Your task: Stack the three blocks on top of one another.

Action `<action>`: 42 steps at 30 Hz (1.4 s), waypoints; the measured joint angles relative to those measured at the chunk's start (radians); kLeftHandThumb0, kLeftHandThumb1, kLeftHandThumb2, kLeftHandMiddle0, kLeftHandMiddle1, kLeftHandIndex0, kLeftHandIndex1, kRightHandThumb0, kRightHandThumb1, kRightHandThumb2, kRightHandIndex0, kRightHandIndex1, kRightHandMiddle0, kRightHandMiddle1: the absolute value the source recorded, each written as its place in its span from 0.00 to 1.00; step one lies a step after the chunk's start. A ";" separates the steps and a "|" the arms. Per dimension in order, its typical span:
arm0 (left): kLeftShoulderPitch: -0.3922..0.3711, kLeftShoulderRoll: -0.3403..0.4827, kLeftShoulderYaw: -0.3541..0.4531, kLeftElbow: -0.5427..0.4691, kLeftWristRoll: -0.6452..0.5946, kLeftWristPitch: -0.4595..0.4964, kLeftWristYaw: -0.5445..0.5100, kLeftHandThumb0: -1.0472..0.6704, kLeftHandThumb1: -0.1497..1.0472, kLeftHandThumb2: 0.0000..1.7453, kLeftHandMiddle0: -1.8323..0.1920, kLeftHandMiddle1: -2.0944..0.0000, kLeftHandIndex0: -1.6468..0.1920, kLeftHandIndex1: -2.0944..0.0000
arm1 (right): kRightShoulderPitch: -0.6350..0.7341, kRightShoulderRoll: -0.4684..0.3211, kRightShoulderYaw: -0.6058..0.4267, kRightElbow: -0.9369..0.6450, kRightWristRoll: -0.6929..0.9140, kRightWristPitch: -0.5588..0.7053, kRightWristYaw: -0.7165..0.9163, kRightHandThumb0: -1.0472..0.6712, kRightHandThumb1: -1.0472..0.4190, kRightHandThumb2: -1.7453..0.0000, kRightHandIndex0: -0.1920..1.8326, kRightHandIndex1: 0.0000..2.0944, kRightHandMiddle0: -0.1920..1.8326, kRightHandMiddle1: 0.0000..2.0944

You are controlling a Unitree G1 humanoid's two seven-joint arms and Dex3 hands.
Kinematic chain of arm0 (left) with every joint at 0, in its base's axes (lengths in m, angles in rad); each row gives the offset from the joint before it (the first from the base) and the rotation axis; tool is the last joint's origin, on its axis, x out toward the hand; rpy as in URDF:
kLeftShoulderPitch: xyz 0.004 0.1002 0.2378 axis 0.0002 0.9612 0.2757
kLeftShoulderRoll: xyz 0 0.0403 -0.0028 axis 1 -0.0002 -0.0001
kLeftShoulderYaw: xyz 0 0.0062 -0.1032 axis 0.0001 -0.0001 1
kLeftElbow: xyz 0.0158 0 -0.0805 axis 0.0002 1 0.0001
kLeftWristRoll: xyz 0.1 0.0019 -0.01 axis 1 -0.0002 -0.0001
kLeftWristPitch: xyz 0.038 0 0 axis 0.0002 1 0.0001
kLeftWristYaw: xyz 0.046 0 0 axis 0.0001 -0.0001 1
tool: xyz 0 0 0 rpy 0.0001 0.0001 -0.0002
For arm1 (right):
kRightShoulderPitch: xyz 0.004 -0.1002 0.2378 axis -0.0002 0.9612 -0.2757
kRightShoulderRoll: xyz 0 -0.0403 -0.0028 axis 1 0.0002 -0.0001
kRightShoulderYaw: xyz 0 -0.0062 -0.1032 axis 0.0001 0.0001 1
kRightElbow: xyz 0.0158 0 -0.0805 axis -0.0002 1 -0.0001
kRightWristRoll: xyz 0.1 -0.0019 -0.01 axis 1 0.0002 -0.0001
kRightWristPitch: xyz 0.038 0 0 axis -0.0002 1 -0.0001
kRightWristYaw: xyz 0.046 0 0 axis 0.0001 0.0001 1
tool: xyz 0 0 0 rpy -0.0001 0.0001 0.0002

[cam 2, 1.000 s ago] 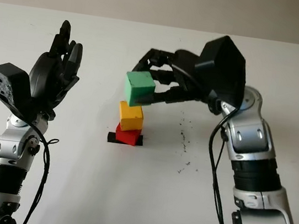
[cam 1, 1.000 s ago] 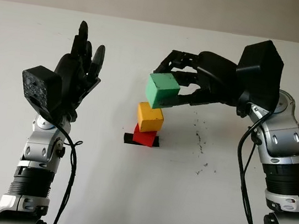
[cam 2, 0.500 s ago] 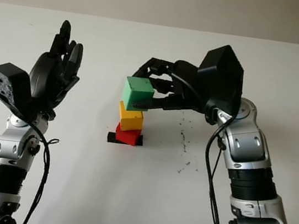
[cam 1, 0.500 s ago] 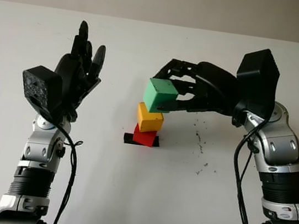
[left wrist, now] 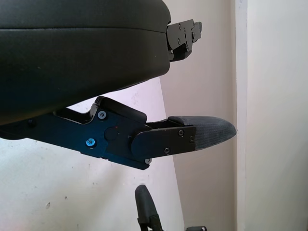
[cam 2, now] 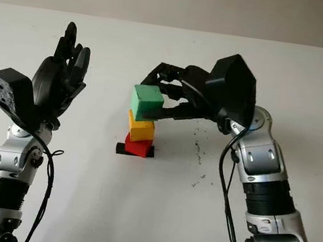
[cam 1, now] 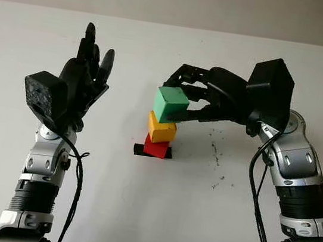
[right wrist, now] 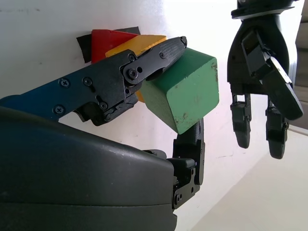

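Last step now: right robot hand (cam 1: pixel 184 98) gripping the green block (cam 1: pixel 170 105), right on top of the yellow block (cam 1: pixel 162 127) and red block (cam 1: pixel 157 147). Next, probably: letting go softly. Left robot hand (cam 1: pixel 82 83) open, raised well apart from the blocks.

The two eye views look forward and down from the head at the white table (cam 1: pixel 136 214), from places a little apart. Each wrist view sits very close to its own hand; the right one shares the green block (right wrist: pixel 185 89) with the eye views.
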State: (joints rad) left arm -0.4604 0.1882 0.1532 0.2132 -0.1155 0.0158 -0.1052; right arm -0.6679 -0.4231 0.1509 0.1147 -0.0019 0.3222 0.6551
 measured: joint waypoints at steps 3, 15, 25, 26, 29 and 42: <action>0.000 0.000 0.000 0.000 0.002 0.000 0.002 0.18 1.00 0.28 1.00 0.98 1.00 0.99 | -0.001 0.000 0.008 0.015 -0.014 -0.027 -0.007 0.33 0.05 0.97 0.25 0.02 0.25 0.81; 0.000 -0.001 0.000 0.000 0.001 0.000 0.001 0.18 1.00 0.27 1.00 0.98 1.00 0.99 | -0.002 0.013 0.010 0.042 -0.033 -0.051 -0.017 0.34 0.06 0.97 0.26 0.02 0.25 0.81; 0.000 -0.002 -0.001 -0.002 0.006 -0.001 0.004 0.19 1.00 0.28 0.99 0.97 1.00 0.99 | -0.002 0.019 0.010 0.042 -0.031 -0.051 -0.010 0.34 0.06 0.97 0.26 0.02 0.25 0.80; 0.000 -0.002 -0.001 -0.002 0.006 -0.001 0.004 0.19 1.00 0.28 0.99 0.97 1.00 0.99 | -0.002 0.020 0.009 0.042 -0.029 -0.050 -0.008 0.34 0.06 0.97 0.26 0.02 0.25 0.80; 0.000 -0.002 -0.001 -0.002 0.006 -0.001 0.004 0.19 1.00 0.28 0.99 0.97 1.00 0.99 | -0.002 0.020 0.009 0.042 -0.026 -0.044 -0.005 0.33 0.06 0.97 0.26 0.02 0.26 0.80; 0.000 -0.003 -0.002 -0.002 0.007 0.002 0.016 0.19 1.00 0.28 1.00 0.97 1.00 0.98 | -0.002 0.016 0.014 0.035 -0.034 -0.065 0.015 0.32 0.06 0.97 0.24 0.01 0.25 0.80</action>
State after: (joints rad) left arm -0.4603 0.1852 0.1514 0.2115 -0.1085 0.0182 -0.0891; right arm -0.6701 -0.4067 0.1645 0.1494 -0.0361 0.2569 0.6705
